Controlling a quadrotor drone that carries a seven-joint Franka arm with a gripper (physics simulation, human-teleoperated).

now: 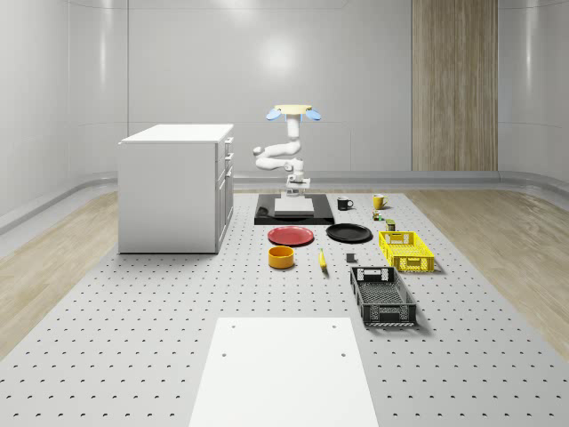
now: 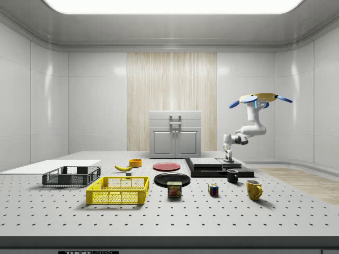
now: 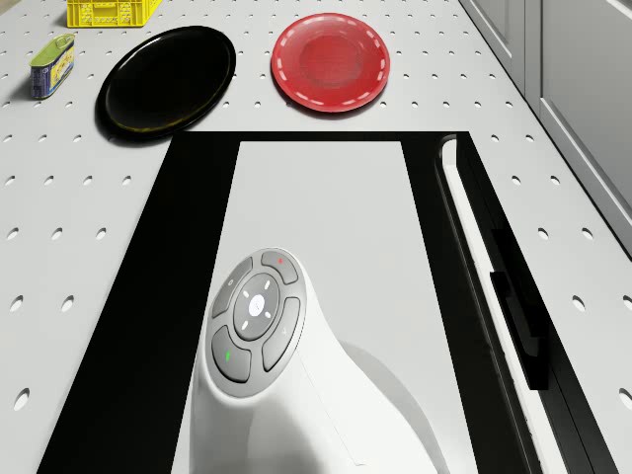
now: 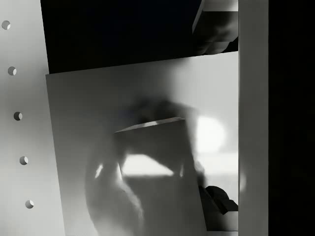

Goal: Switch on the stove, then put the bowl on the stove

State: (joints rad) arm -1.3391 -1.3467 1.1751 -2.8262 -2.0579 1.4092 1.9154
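Note:
The stove point(image 1: 265, 212) is a black slab with a grey plate point(image 3: 326, 227) on top, and a white side rail carries a black switch point(image 3: 518, 316). My drone point(image 1: 295, 112) hovers over the stove's far end with the white arm point(image 3: 267, 375) bent downward. My gripper point(image 1: 295, 189) hangs just above the grey plate, also seen low over the stove point(image 2: 229, 157). The plate's glossy surface point(image 4: 147, 147) lies close beneath the wrist. The orange bowl point(image 1: 281, 257) sits on the table in front of the stove, apart from the gripper, and is also in the side view point(image 2: 135, 163).
A white cabinet point(image 1: 178, 187) stands on the whole-scene view's left of the stove. A red plate point(image 1: 292, 236), black plate point(image 1: 348, 233), banana point(image 1: 322, 260), yellow crate point(image 1: 406, 250), black crate point(image 1: 382, 296), two mugs point(image 1: 345, 204) and a white board point(image 1: 284, 374) lie around.

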